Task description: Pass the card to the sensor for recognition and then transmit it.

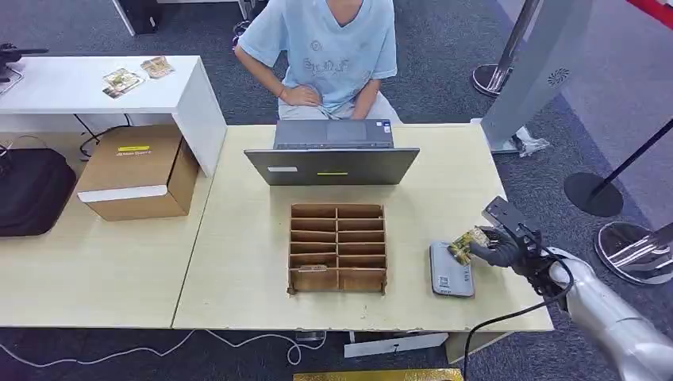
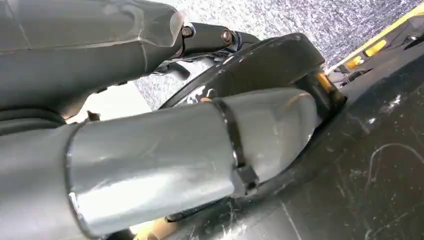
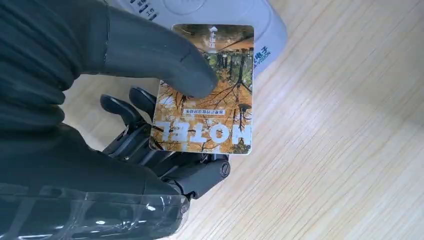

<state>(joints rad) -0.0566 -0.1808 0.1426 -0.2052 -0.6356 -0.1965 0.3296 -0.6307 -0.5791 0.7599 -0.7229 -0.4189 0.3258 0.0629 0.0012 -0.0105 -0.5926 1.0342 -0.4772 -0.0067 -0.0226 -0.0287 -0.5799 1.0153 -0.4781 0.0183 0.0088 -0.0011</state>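
My right hand (image 1: 501,244) pinches a hotel card (image 1: 467,243) with an autumn-tree picture, thumb on top and dark fingers (image 3: 131,112) underneath. The card (image 3: 206,95) hangs just over the right edge of the grey card sensor (image 1: 451,270), which lies flat on the table right of the wooden rack; the sensor's rounded pale body (image 3: 220,15) shows behind the card. In the left wrist view I see a grey taped cover of my left hand (image 2: 150,155) pointing down at the floor; its thumb and part of its dark fingers show.
A wooden slotted rack (image 1: 337,246) stands mid-table, with a card-like piece in a lower left slot. Behind it sits an open laptop (image 1: 332,155), and a person (image 1: 329,48) is seated across. A cardboard box (image 1: 139,171) rests on the left table. Two more cards (image 1: 123,79) lie on the white desk.
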